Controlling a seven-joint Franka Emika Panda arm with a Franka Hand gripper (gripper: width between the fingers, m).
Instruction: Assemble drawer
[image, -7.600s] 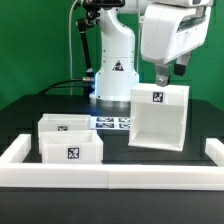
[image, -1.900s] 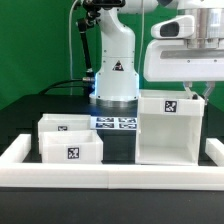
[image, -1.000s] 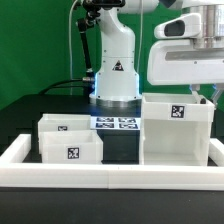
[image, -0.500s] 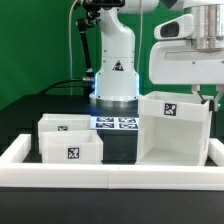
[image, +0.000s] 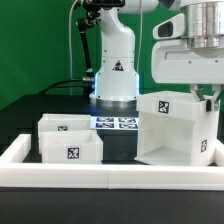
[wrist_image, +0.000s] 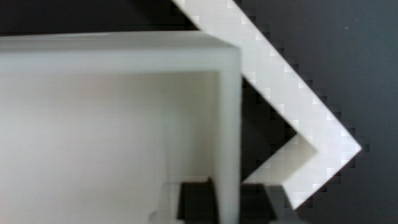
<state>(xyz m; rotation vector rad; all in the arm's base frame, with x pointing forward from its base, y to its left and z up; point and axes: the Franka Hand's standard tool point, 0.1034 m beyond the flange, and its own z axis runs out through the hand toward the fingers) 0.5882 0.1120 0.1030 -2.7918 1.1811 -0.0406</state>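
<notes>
The white drawer casing (image: 175, 130) stands at the exterior view's right with its open face to the front, slightly turned and tilted, against the right border wall. My gripper (image: 207, 100) comes down on its top right edge. In the wrist view my gripper (wrist_image: 224, 198) is shut on the casing's thin side wall (wrist_image: 222, 110), with one dark finger (wrist_image: 194, 200) on each side. Two small white trays, one behind (image: 66, 124) and one in front (image: 72, 150), sit side by side at the left, each with a square marker.
The low white border wall (image: 110, 176) runs along the front and both sides; it also shows in the wrist view (wrist_image: 294, 100) close beside the casing. The marker board (image: 115, 123) lies by the robot base (image: 115, 75).
The casing has been gripped, moved toward the exterior view's right and turned; in the last second it has tilted a little more. The trays have not moved.
</notes>
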